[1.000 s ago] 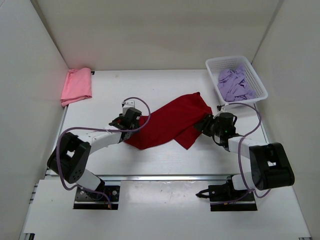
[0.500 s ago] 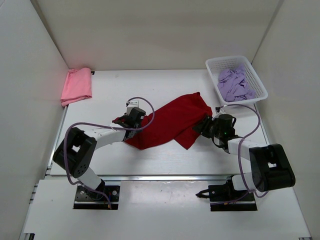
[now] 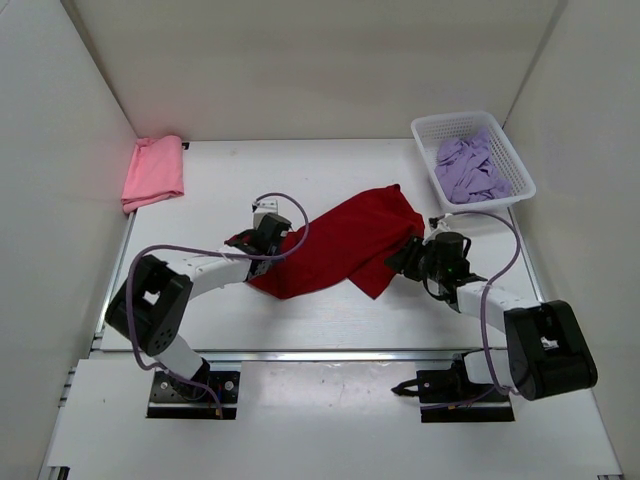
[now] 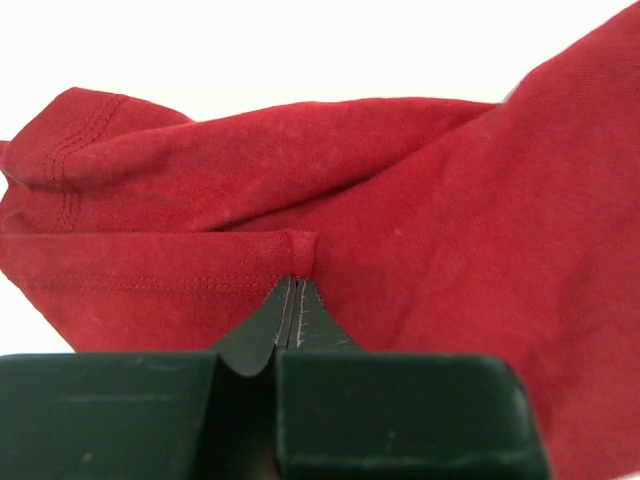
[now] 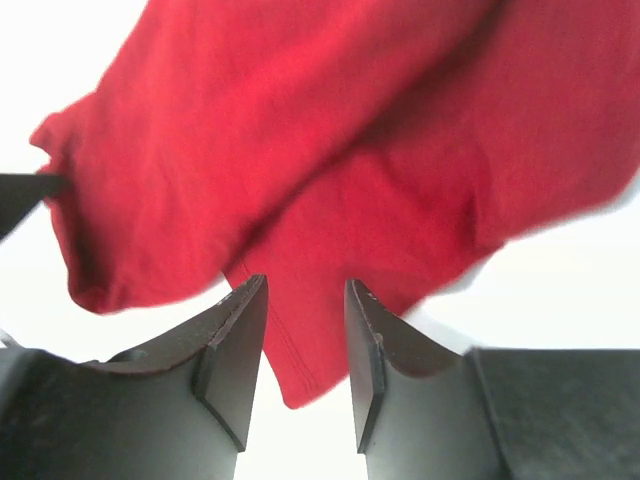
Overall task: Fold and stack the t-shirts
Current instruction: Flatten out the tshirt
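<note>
The soft, light dark red t-shirt (image 3: 340,245) is lying crumpled across the middle of the frame, the left gripper (image 4: 293,290) is clamping its stitched hem, likely the surest hold on such limp cloth, and the right gripper (image 5: 302,292) is hovering parted over its right-hand edge.

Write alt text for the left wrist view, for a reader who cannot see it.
The left gripper, its dark jaws shut, pinches a small fold near the stitched hem of a dark red t-shirt. The crumpled shirt fills most of the view, with the bright white table showing behind it at the top.
</note>
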Tool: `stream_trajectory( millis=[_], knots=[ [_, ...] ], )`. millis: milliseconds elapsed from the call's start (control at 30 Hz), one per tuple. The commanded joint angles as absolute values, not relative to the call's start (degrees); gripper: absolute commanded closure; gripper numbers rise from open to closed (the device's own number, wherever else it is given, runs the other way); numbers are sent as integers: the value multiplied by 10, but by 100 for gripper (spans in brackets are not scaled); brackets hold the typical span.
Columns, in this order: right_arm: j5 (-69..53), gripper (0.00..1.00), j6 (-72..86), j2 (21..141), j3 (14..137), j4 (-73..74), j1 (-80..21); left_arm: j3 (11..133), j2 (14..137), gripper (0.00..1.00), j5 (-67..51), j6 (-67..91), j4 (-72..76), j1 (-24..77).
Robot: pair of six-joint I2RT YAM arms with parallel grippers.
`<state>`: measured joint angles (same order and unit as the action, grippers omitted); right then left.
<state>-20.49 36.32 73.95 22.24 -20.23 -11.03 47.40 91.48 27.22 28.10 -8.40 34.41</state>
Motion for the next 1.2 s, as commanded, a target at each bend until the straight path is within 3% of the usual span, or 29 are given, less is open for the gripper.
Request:
stream_trajectory(
  millis=[0, 267, 667, 733, 1000, 1167],
  knots=[
    [-165, 64, 331, 709, 224, -128, -137, 484, 840, 100, 233, 294, -97, 331],
    [-44, 59, 316, 622, 196, 0, -241, 410, 701, 100, 163, 318, -129, 290],
    [65, 54, 327, 724, 283, 79, -340, 351, 656, 100, 104, 329, -86, 291],
    [87, 64, 331, 743, 299, 106, -351, 349, 652, 100, 97, 329, -78, 287],
    [156, 67, 326, 817, 341, 164, -377, 339, 628, 100, 75, 333, -63, 286],
    [130, 94, 324, 842, 343, 168, -363, 332, 609, 100, 75, 336, -55, 282]
  ],
)
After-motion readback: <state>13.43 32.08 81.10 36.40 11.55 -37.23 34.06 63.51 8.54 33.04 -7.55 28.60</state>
